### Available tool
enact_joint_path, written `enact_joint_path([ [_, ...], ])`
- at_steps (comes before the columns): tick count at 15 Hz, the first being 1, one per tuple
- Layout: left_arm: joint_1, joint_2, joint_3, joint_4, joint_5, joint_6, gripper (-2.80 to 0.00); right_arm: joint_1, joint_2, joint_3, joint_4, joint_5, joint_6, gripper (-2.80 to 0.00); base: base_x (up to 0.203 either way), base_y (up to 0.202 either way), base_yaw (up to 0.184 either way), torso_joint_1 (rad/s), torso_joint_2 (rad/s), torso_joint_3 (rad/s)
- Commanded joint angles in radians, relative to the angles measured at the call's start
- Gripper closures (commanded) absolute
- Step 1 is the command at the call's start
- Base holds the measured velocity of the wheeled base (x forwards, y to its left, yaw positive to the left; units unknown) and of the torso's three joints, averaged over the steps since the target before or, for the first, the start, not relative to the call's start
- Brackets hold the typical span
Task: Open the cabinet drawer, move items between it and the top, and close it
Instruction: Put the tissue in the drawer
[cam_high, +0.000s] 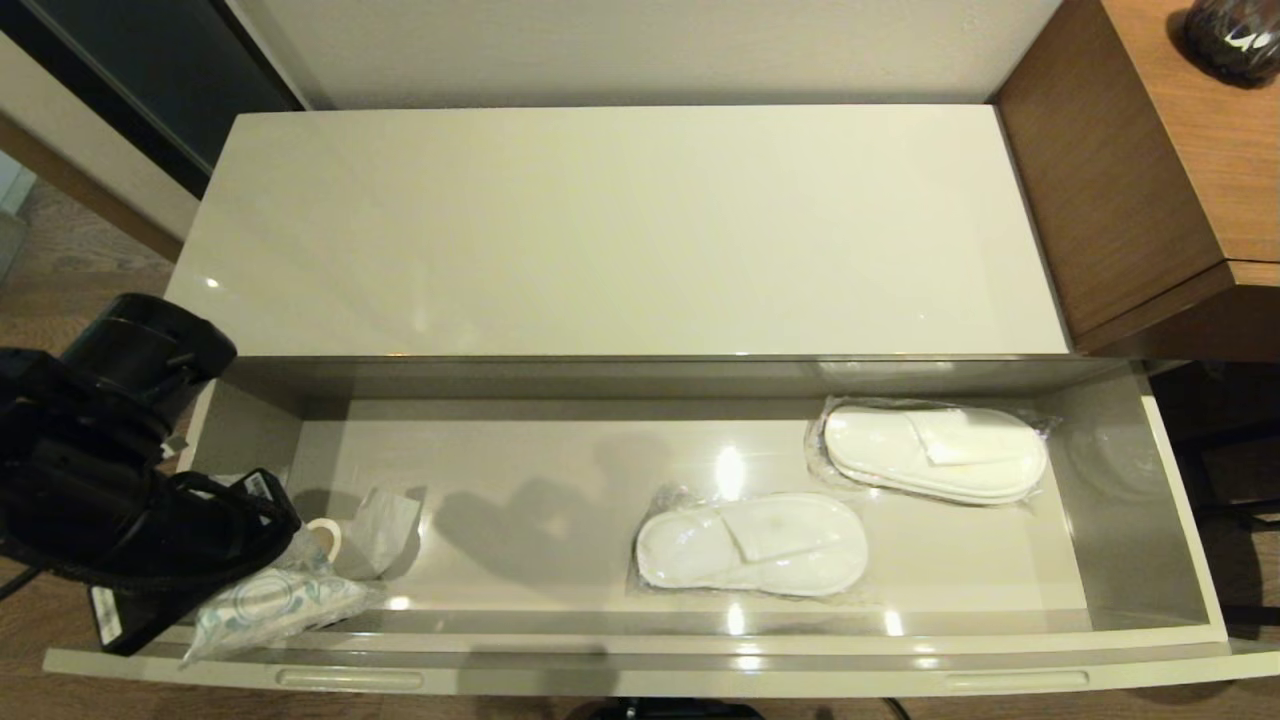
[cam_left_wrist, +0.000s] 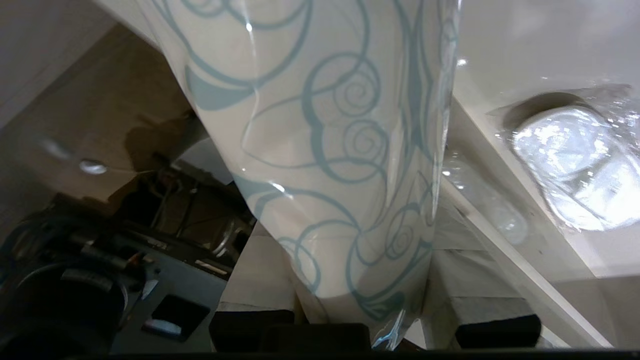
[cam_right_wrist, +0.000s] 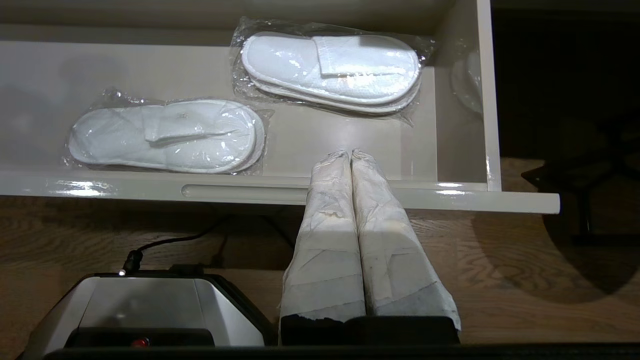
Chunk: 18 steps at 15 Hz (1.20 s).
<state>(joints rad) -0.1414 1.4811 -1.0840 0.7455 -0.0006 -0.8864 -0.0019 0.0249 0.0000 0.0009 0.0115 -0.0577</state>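
Note:
The cabinet drawer (cam_high: 640, 672) stands pulled wide open below the bare glossy top (cam_high: 620, 230). My left gripper (cam_high: 322, 562) is at the drawer's left front corner, shut on the soft white bundle (cam_high: 268, 602) with blue-green swirls. The bundle (cam_left_wrist: 320, 150) fills the gap between the taped fingers (cam_left_wrist: 257, 272) and hangs over the drawer's front edge. Two packs of white slippers (cam_high: 752, 545) (cam_high: 935, 452) lie on the drawer floor at centre right. My right gripper (cam_right_wrist: 350, 156) is shut and empty, low in front of the drawer's right end, outside the head view.
A brown wooden unit (cam_high: 1130, 170) adjoins the cabinet on the right, with a dark object (cam_high: 1230, 35) on it. Wood floor (cam_right_wrist: 500, 260) lies in front of the drawer, and my base (cam_right_wrist: 150, 305) is just below it. A wall runs behind the cabinet.

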Motion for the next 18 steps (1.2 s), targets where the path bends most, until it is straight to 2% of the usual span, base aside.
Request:
enact_joint_path([
  [1, -0.005, 0.014, 0.054, -0.154, -0.087, 0.028, 0.0, 0.0, 0.0, 0.002, 0.0, 0.001, -0.001, 0.0, 0.0, 0.0, 0.0, 0.0, 0.0, 0.0],
  [6, -0.009, 0.033, 0.101, -0.176, -0.094, 0.035, 0.0, 0.0, -0.005, 0.002, -0.001, 0.001, -0.002, 0.0, 0.0, 0.0, 0.0, 0.0, 0.0, 0.0],
  [7, -0.009, 0.033, 0.101, -0.176, -0.094, 0.035, -2.8, 0.0, -0.005, 0.002, -0.001, 0.001, -0.002, 0.0, 0.0, 0.0, 0.0, 0.0, 0.0, 0.0],
  [16, -0.021, 0.022, 0.089, -0.178, -0.096, 0.037, -2.8, 0.0, -0.008, 0.002, -0.001, 0.001, -0.003, 0.0, 0.0, 0.0, 0.0, 0.0, 0.0, 0.0],
  [17, -0.028, 0.004, 0.09, -0.178, -0.095, 0.049, -1.48, 0.0, -0.008, 0.002, -0.001, 0.001, -0.004, 0.0, 0.0, 0.0, 0.0, 0.0, 0.0, 0.0],
  [18, -0.035, -0.028, 0.092, -0.178, -0.094, 0.064, 0.0, 0.0, -0.008, 0.002, -0.001, 0.001, -0.004, 0.0, 0.0, 0.0, 0.0, 0.0, 0.0, 0.0],
])
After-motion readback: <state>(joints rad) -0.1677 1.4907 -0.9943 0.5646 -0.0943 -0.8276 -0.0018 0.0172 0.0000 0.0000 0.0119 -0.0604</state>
